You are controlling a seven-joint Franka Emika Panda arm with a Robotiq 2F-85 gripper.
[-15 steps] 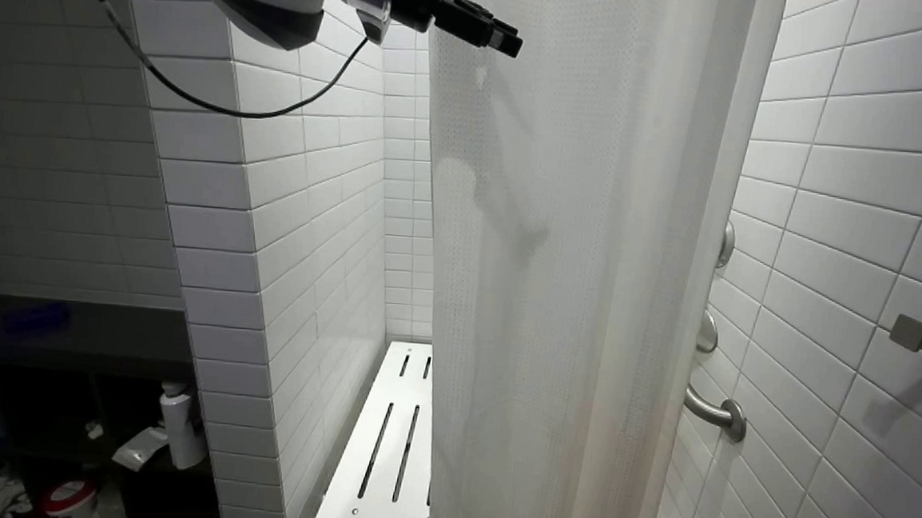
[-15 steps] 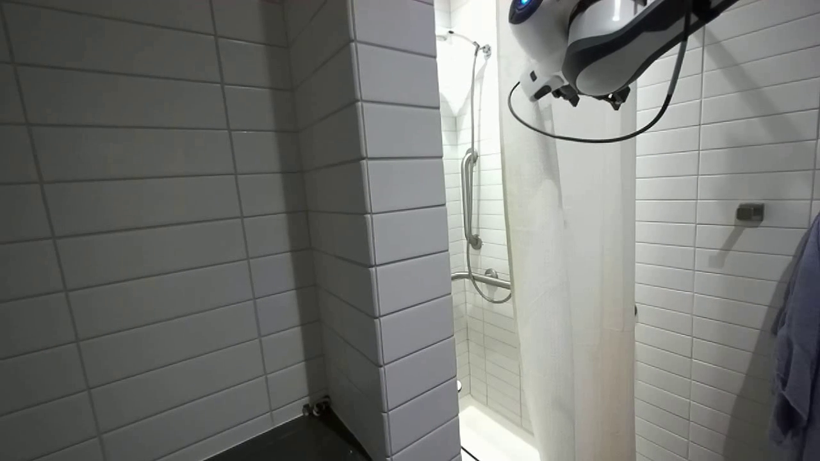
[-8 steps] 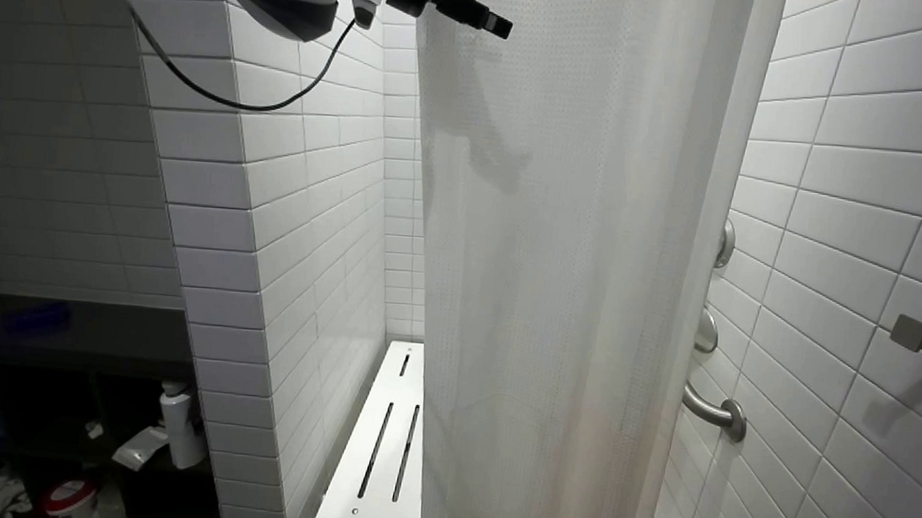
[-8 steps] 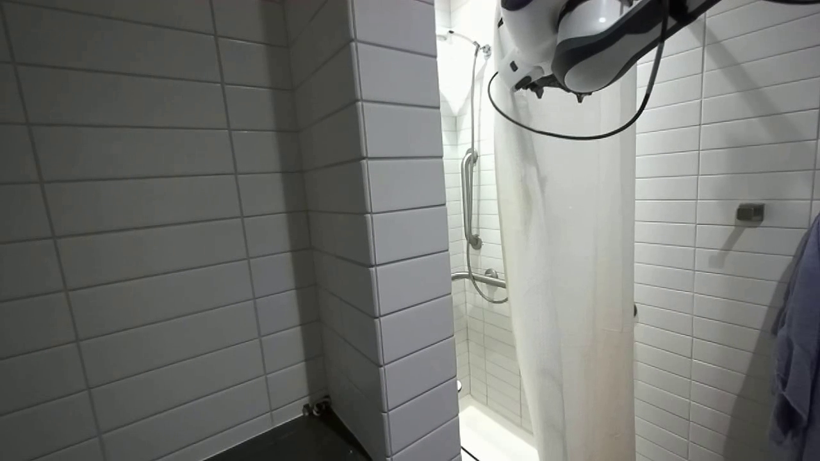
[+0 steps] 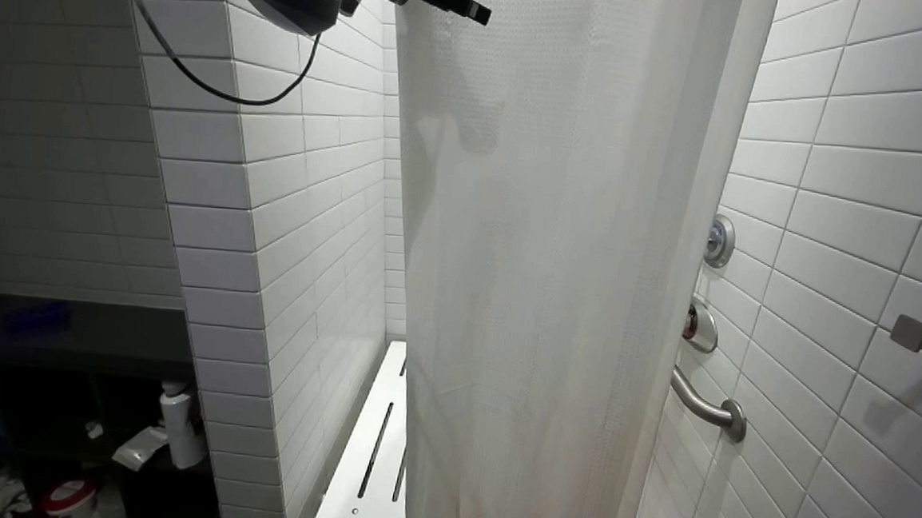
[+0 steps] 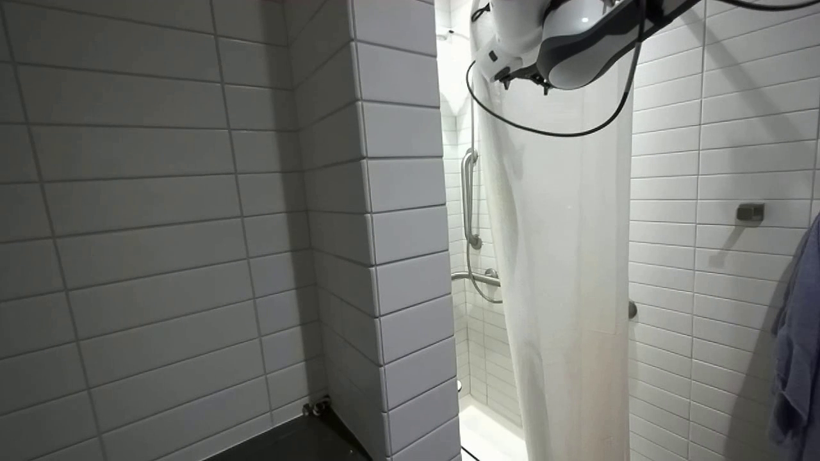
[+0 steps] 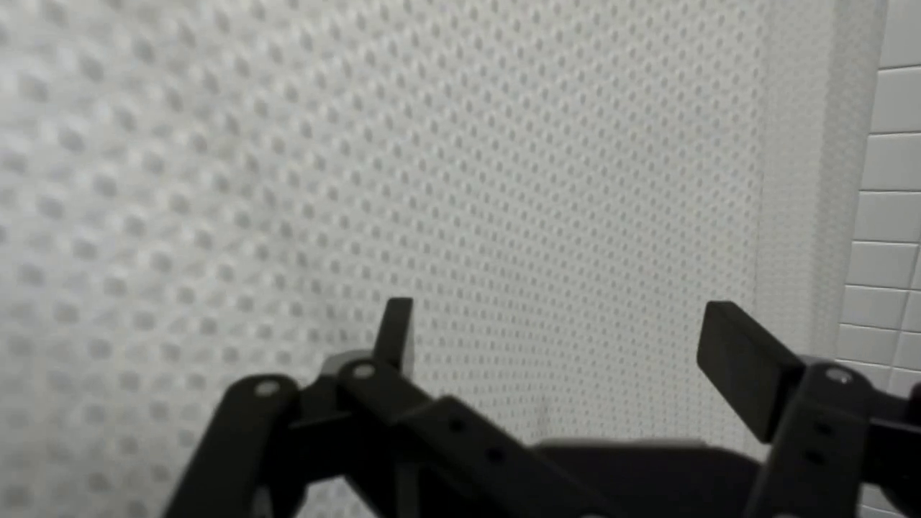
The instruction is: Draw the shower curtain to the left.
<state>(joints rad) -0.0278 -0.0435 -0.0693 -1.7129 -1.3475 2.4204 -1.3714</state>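
Over the last second the curtain (image 5: 549, 256) had been shifted toward the left in both exterior views. In an exterior view its leading edge was brought further in front of the bench (image 5: 363, 445), of which only a narrowing strip was left uncovered, while at the trailing side more of the dial (image 5: 719, 241) and the bar (image 5: 704, 410) was laid bare. The arm (image 6: 570, 45) had been carried leftward and slightly upward along with it. From this the draw was judged to be under way and going as asked, though not finished: a gap was still seen between the leading edge and the wall (image 5: 314, 242), and more travel was thought to be needed.

The gripper (image 7: 557, 309) was held high, in front of the curtain near its leading edge. In the wrist view its jaws stood wide apart, with the dimpled curtain spread behind both and nothing seen pinched between them. The curtain was therefore judged to be pushed or dragged along rather than clamped; whether it was pressed by either tip, or by some hidden part of the arm, could not be told. Should it be moved by rubbing alone, it might well be let slip before the gap was closed.
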